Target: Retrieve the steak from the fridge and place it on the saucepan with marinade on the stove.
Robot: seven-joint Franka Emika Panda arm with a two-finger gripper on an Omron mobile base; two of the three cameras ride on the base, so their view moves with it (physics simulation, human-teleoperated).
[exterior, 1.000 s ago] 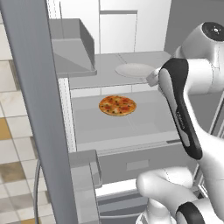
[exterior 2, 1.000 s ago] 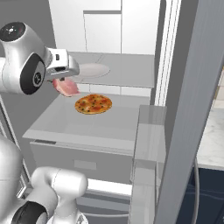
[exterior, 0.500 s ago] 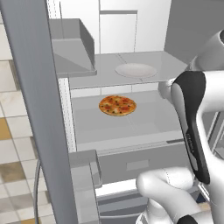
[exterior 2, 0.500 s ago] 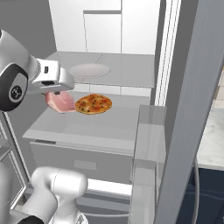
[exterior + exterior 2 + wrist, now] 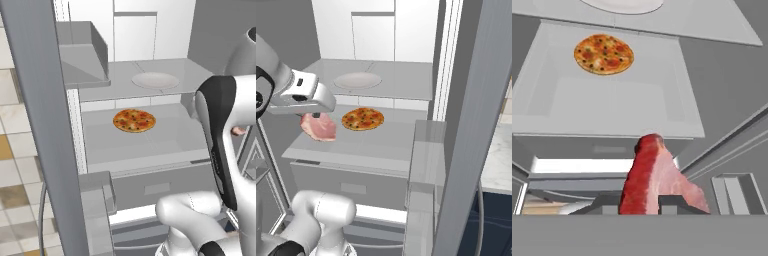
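Right base view: gripper (image 5: 318, 116) is clamped on the steak (image 5: 319, 127), held in the air at the left edge of the open fridge (image 5: 406, 75), beside the pizza (image 5: 362, 119) lying on the shelf; a white plate (image 5: 357, 79) sits one shelf up.

Steak (image 5: 654, 180) sits between the claw (image 5: 643, 204) fingertips.

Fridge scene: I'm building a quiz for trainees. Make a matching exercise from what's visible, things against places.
Things:
1. steak
2. pizza
3. white plate

Places:
A. lying on the upper fridge shelf
B. hanging from the gripper
C. lying on the lower fridge shelf

Pairs: 1-B, 2-C, 3-A
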